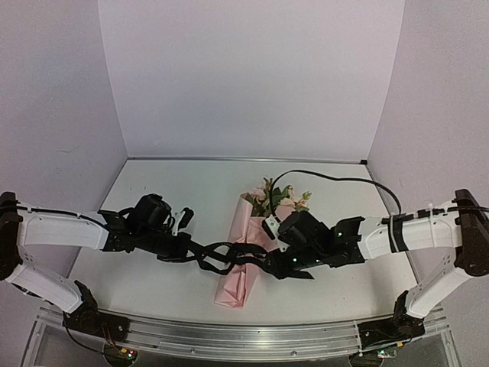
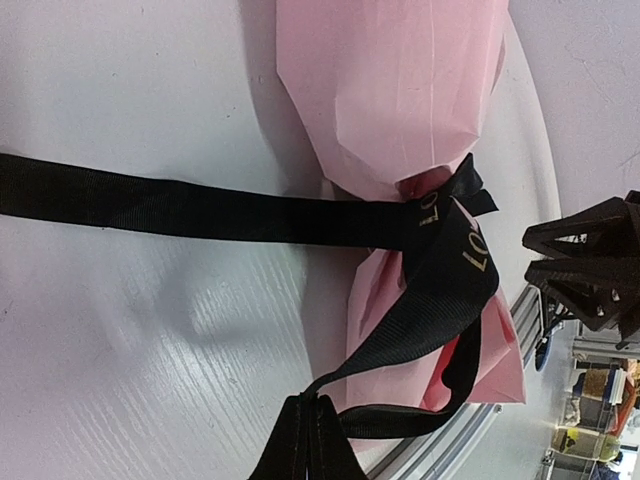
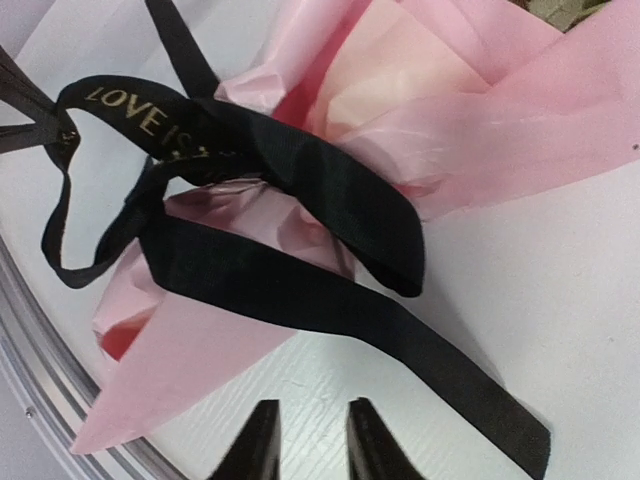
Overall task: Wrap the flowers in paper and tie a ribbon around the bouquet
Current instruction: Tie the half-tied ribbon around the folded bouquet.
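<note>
The bouquet [image 1: 243, 260] lies across the middle of the table: a slim cone of pink paper [image 2: 400, 80] with the flowers [image 1: 279, 197] showing at its far end. The black ribbon [image 2: 200, 210] with pale lettering is knotted around the cone's waist, and one tail trails flat over the table [image 3: 440, 370]. My left gripper [image 2: 310, 425] is shut on a loop of the ribbon, just left of the cone. Just off the cone's right side, my right gripper [image 3: 312, 425] hovers over bare table with its jaws a little apart and nothing between them, near the ribbon's tail.
A metal rail [image 1: 244, 340] runs along the table's near edge, close to the cone's narrow end. A black cable [image 1: 344, 180] arcs over the back right of the table. White walls [image 1: 252, 76] close in the back and sides.
</note>
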